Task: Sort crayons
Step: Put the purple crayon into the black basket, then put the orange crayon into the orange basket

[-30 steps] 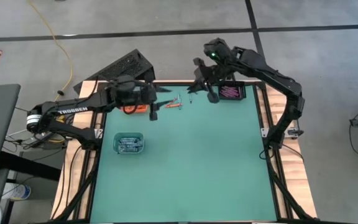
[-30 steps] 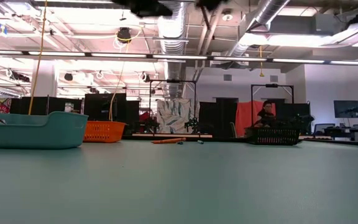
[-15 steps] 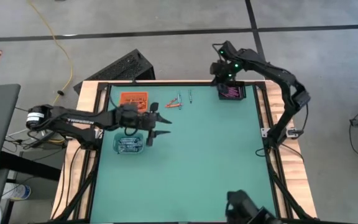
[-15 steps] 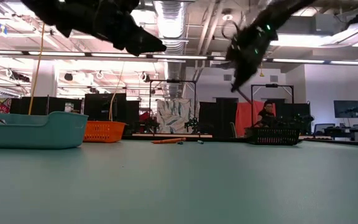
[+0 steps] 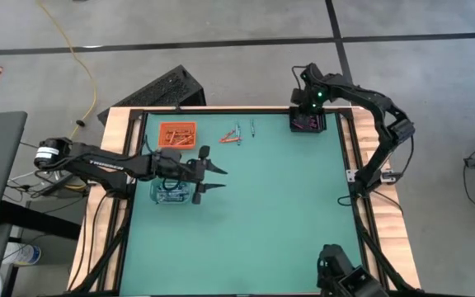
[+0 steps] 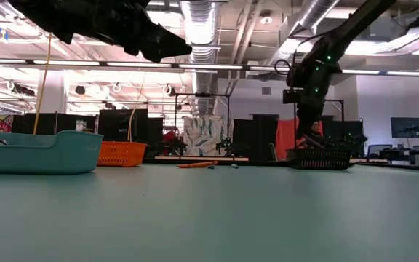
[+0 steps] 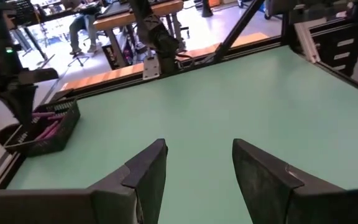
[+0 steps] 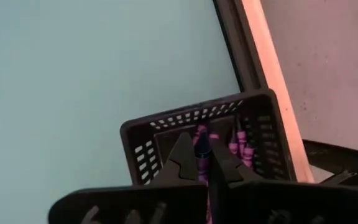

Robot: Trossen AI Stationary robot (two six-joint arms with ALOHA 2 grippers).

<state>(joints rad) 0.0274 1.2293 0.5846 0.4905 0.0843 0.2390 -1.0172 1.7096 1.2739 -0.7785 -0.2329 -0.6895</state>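
Note:
My right gripper (image 8: 202, 163) hangs over the black tray (image 5: 308, 122) at the far right and is shut on a dark purple crayon (image 8: 202, 148). Purple crayons (image 8: 241, 146) lie in that tray. A few loose crayons (image 5: 234, 136) lie on the green mat at the far middle, an orange-red one (image 6: 197, 164) among them. My left gripper (image 5: 218, 179) is open and holds nothing. It hovers level above the mat, just right of the teal tray (image 5: 170, 190). My right gripper pinches the dark purple crayon (image 8: 202, 149) between its two fingertips (image 8: 182, 158). The fingers come from above, slanting down. The crayon is lifted clear above the black tray's inside; how it points I cannot tell.
An orange tray (image 5: 177, 134) with crayons stands at the far left, the teal tray nearer on the left. A wooden frame (image 5: 349, 157) rims the mat. The middle and near parts of the mat (image 5: 262, 223) are bare. A person sits in the room beyond (image 6: 313, 131).
My right gripper has swung from beside the loose crayons toward the table's right edge, sunk and tipped downward over the black tray. My left gripper has left the orange tray, moving toward the near edge and down, and now stands beside the teal tray.

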